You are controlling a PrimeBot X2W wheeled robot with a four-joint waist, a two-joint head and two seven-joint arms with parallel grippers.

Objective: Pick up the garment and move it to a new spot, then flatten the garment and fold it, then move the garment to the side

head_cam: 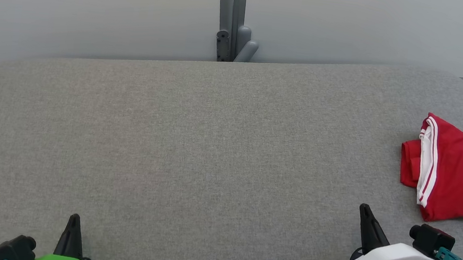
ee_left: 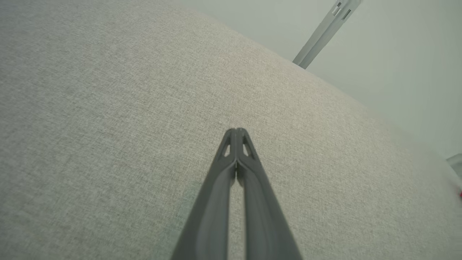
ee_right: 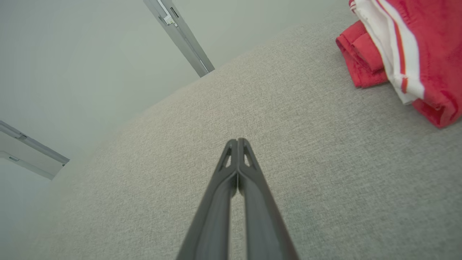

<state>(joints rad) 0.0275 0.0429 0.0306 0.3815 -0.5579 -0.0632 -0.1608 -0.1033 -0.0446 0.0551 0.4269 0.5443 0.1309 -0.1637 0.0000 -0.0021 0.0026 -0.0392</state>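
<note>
Red garment (head_cam: pixel 457 173) (shorts, perhaps) lies folded at right edge of grey surface (head_cam: pixel 194 152), set aside as tasked. Left hand (ee_left: pixel 236 130), right hand (ee_right: pixel 237 141): fingers pressed together, empty, clear.

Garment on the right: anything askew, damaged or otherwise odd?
The red garment sits loosely folded near the right end of the grey surface, partly cut off by the head view's edge. The fold is uneven, with a layer poking out on its left. No damage visible.
</note>
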